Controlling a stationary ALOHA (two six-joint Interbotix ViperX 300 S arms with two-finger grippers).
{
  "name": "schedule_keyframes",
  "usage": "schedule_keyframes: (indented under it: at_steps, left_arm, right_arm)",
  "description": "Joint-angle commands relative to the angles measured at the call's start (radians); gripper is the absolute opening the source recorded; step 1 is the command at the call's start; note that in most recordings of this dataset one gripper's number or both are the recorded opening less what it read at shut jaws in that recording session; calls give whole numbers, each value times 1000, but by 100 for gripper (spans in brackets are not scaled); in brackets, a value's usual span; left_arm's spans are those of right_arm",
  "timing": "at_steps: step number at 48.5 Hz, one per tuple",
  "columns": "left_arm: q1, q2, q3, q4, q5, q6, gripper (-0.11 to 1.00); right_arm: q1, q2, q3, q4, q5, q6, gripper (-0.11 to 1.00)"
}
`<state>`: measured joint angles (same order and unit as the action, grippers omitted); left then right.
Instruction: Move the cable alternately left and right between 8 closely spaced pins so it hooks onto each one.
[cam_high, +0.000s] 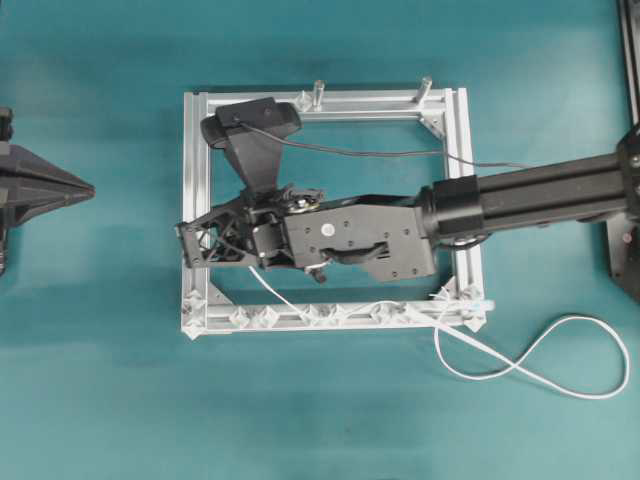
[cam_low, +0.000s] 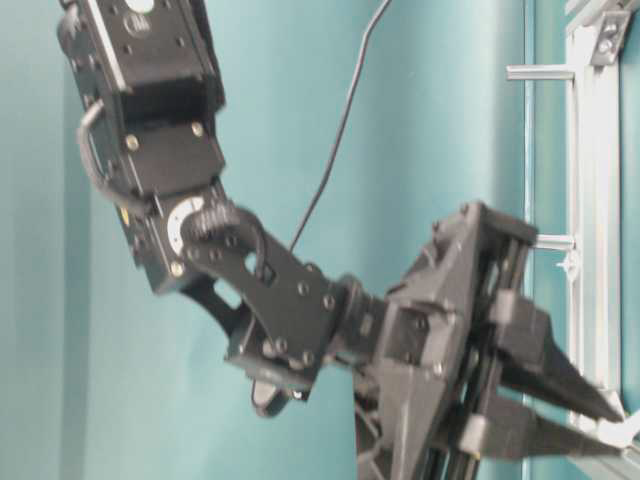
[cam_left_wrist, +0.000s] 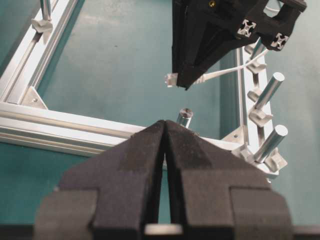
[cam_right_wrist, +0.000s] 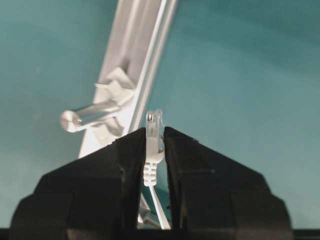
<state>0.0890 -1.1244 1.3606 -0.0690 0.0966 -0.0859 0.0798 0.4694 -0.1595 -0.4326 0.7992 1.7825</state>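
My right gripper (cam_right_wrist: 154, 131) is shut on the clear-white plug (cam_right_wrist: 154, 124) of the cable (cam_right_wrist: 159, 210), with the plug tip poking out past the fingertips. From overhead, that gripper (cam_high: 185, 243) reaches across the frame's inside to its left rail. The white cable (cam_high: 272, 290) trails back from it to the bottom rail, runs along the pins (cam_high: 268, 318) to the right corner and loops on the table (cam_high: 560, 360). In the left wrist view the plug (cam_left_wrist: 171, 79) hangs above the rail. My left gripper (cam_left_wrist: 165, 123) is shut and empty, left of the frame (cam_high: 88, 188).
The silver frame (cam_high: 192, 180) lies on the teal table. Two taller grey posts (cam_high: 318, 95) (cam_high: 425, 90) stand on its far rail. The right arm's dark wire (cam_high: 380, 153) crosses the frame opening. A short metal post (cam_left_wrist: 184, 116) stands just beyond my left fingertips.
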Motion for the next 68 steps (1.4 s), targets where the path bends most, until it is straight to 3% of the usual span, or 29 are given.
schedule_keyframes:
  at_steps: [1,26,37,68]
  left_arm:
    - [-5,5,-9,2,-5,-5,2]
    - [-5,5,-3,2,-5,-5,2]
    - [-5,5,3,2,-5,-5,2]
    - [-6,5,17,0,-5,-5,2]
  right_arm:
    - [2,-20,-32,-6,0,-3,15]
    - [58,-2,-63,52,0,20,15]
    - [98,18,-95,52,0,57,15]
    - [160,29,-107,71,34,61,15]
